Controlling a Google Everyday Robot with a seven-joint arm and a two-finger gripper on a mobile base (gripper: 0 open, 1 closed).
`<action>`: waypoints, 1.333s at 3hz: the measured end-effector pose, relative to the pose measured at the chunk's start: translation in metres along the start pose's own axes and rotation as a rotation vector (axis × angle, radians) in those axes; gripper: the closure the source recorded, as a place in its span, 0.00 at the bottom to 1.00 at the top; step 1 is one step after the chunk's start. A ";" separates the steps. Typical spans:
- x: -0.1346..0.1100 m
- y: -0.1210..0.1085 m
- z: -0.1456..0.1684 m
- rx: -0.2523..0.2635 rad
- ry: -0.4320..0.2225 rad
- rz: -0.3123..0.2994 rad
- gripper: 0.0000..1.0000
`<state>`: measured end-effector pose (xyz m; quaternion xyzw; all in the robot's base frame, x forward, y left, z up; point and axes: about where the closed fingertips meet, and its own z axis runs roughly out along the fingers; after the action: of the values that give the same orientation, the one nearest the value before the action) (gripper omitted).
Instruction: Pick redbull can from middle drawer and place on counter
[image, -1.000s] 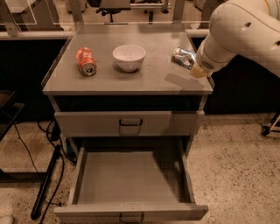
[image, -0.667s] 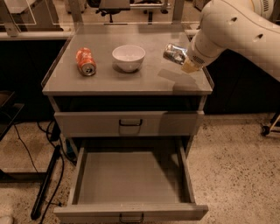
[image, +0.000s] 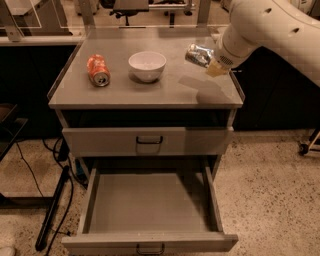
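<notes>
In the camera view, the white bowl (image: 147, 65) is taken as the landmark. The redbull can (image: 198, 55) is seen to the right of the bowl, tipped on its side and held clear of the counter (image: 150, 92), where its shadow is cast. The gripper (image: 212, 62) is found at the can's far right end. It is closed on the can, though the fingers themselves are largely hidden by the wrist. The can is judged to be held low over a bare patch of counter so that it can be set down without the bowl being struck.

An orange soda can (image: 98, 70) is seen lying to the left of the bowl. Below and in front of the bowl, the middle drawer (image: 150, 200) is left pulled out, its floor bare. The closed drawer front (image: 149, 141) lies between them.

By count: one redbull can, one soda can, one bowl, two drawers, one gripper.
</notes>
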<state>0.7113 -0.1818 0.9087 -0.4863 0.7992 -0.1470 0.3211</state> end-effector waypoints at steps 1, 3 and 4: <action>-0.019 -0.016 0.012 -0.022 -0.013 -0.026 1.00; -0.012 -0.004 0.048 -0.157 0.009 -0.051 1.00; 0.005 0.009 0.062 -0.230 0.044 -0.060 1.00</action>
<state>0.7443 -0.1769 0.8559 -0.5403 0.8028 -0.0744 0.2408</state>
